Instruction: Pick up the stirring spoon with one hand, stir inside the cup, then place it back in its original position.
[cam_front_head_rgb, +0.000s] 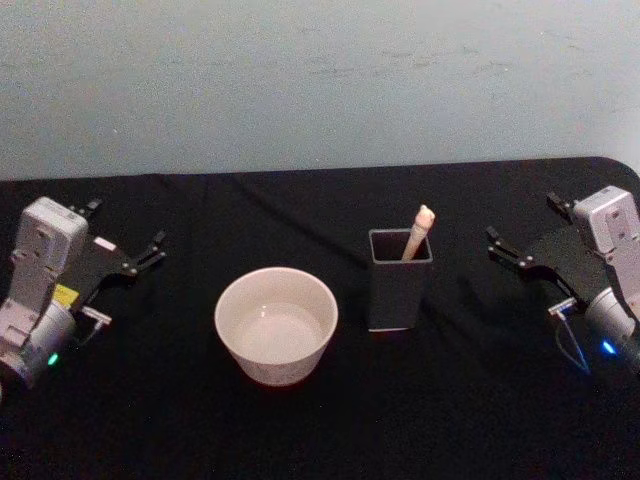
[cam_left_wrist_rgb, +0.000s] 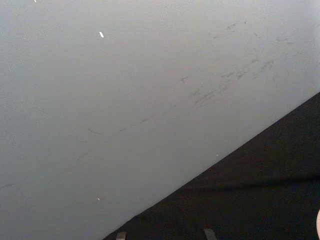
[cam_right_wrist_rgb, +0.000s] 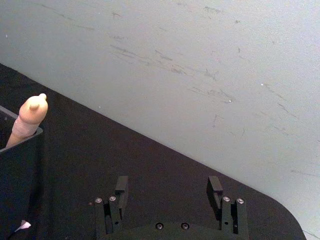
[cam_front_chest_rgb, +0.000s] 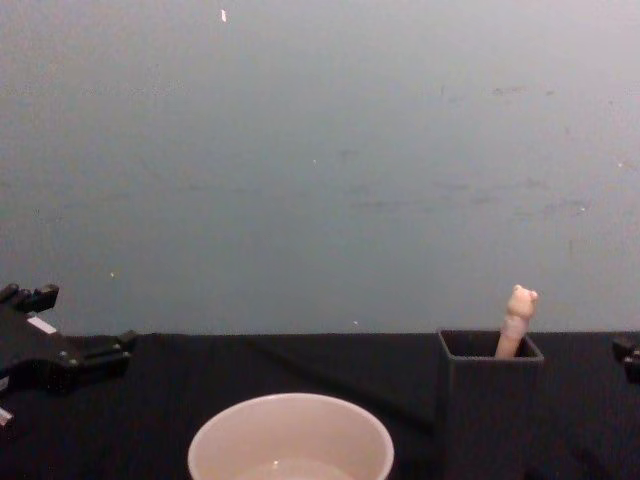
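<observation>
The stirring spoon (cam_front_head_rgb: 418, 232) stands in the dark grey square holder (cam_front_head_rgb: 400, 280), its original position, with only the beige handle and animal-shaped knob (cam_front_chest_rgb: 518, 305) above the rim; the bowl is hidden inside. Left of the holder sits the wide cream cup (cam_front_head_rgb: 276, 325). My left gripper (cam_front_head_rgb: 128, 222) rests open at the table's left side, well away from the cup. At the right side, my right gripper (cam_front_head_rgb: 522, 217) is open and points toward the back wall, with nothing between its fingers (cam_right_wrist_rgb: 121, 186). The spoon's knob (cam_right_wrist_rgb: 31, 115) appears off to one side in the right wrist view.
A black cloth (cam_front_head_rgb: 320, 420) covers the table, and a plain pale wall (cam_front_head_rgb: 320, 80) rises behind its far edge. The table's rounded back right corner (cam_front_head_rgb: 625, 165) lies close to the right arm.
</observation>
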